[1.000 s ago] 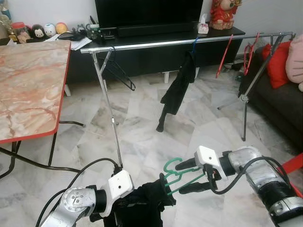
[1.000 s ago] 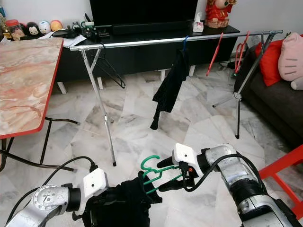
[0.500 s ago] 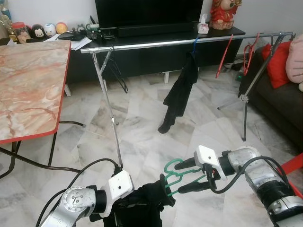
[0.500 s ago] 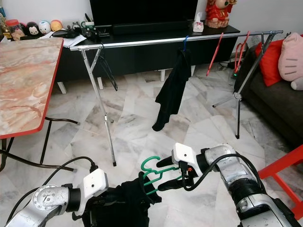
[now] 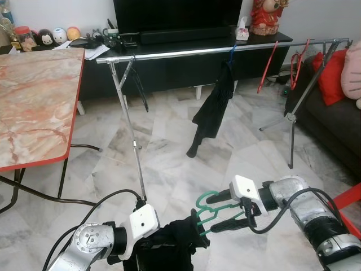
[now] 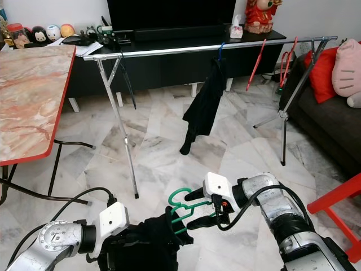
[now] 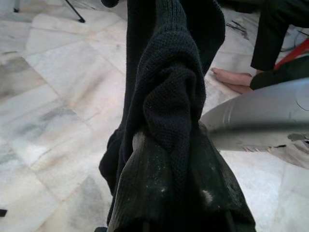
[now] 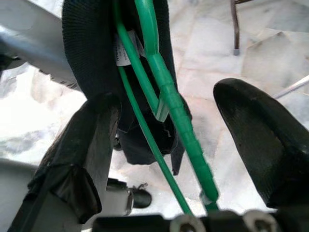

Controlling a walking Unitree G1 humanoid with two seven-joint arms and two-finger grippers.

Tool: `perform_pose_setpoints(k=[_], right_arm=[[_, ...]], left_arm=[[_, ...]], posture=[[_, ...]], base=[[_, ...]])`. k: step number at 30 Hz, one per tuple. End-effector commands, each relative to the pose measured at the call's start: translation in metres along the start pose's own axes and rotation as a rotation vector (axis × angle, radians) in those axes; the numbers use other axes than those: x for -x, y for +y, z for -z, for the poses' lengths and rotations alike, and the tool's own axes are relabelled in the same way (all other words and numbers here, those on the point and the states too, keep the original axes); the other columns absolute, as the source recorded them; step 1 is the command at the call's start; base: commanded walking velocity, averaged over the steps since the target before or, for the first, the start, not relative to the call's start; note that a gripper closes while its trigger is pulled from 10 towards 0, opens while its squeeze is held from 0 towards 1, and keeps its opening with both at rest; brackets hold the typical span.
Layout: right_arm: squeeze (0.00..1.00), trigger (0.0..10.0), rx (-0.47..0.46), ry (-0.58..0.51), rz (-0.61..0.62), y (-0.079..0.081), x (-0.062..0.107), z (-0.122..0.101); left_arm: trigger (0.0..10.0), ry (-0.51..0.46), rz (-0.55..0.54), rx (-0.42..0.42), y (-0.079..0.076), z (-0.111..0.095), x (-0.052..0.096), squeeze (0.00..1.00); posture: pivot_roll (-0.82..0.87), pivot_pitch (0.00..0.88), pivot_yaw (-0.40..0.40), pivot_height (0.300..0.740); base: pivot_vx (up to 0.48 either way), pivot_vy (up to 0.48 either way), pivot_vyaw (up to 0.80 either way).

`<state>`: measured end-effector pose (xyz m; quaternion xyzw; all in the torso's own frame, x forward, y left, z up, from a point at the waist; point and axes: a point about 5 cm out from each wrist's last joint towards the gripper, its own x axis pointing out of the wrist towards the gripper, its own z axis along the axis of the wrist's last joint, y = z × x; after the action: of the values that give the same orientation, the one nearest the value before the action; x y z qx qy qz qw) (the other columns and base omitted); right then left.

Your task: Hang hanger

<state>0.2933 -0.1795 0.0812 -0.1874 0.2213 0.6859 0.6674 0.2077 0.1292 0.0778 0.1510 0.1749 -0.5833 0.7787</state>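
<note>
My two silver metal arms end in white box-shaped wrist housings, each bearing two long black fingers [image 8: 91, 145]; black cables loop behind each wrist.

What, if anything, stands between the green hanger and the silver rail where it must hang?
Nothing visible blocks the way. Open floor lies between the green hanger, at the right tool, and the rail; bare rail shows left of the hanging black garment.

Left gripper [image 5: 161, 248] jaws hidden inside bunched black garment [image 7: 169, 121]; grip unreadable.
</note>
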Motion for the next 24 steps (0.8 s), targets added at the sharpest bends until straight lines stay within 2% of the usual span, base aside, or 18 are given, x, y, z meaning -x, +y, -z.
perform_pose_setpoints(k=[1, 4, 5, 7, 8, 16, 24], right_arm=[[0.00, 10.0, 0.033, 0.011, -0.026, 0.0002, 0.0042, -0.0035], [0.00, 10.0, 0.041, 0.023, -0.029, -0.0013, 0.0063, -0.0048], [0.00, 8.8, 0.041, 0.028, -0.027, -0.0021, 0.0068, -0.0047], [0.00, 8.8, 0.041, 0.034, -0.024, -0.0028, 0.0072, -0.0046], [0.00, 0.0, 0.043, 0.039, -0.027, -0.0030, 0.0079, -0.0044], [0.00, 0.0, 0.057, 0.087, -0.021, -0.0036, 0.0091, -0.0001], [0.00, 0.0, 0.059, 0.084, -0.022, -0.0042, 0.0073, -0.0003]], left_arm=[[10.0, -0.027, 0.017, -0.048, 0.0003, -0.0118, 0.0004, 0.00], [10.0, -0.024, 0.019, -0.051, 0.0004, -0.0121, 0.0010, 0.00], [10.0, -0.023, 0.019, -0.053, 0.0004, -0.0122, 0.0011, 0.00], [10.0, -0.023, 0.019, -0.054, 0.0005, -0.0122, 0.0013, 0.00], [10.0, -0.022, 0.021, -0.055, 0.0005, -0.0124, 0.0013, 0.00], [10.0, -0.011, 0.030, -0.063, -0.0017, -0.0119, 0.0010, 0.00], [10.0, -0.013, 0.030, -0.065, -0.0017, -0.0124, 0.0005, 0.00]], posture=[[-0.09, 0.000, 0.006, 0.740], [-0.09, 0.000, 0.006, 0.740], [-0.09, 0.000, 0.005, 0.740], [-0.09, 0.000, 0.005, 0.740], [-0.08, 0.000, 0.004, 0.740], [-0.08, 0.000, -0.003, 0.740], [-0.08, 0.000, -0.006, 0.740]], base=[[0.000, 0.000, 0.00], [0.000, 0.000, 0.00], [0.000, 0.000, 0.00], [0.000, 0.000, 0.00], [0.000, 0.000, 0.00], [0.000, 0.000, 0.00], [0.000, 0.000, 0.00]])
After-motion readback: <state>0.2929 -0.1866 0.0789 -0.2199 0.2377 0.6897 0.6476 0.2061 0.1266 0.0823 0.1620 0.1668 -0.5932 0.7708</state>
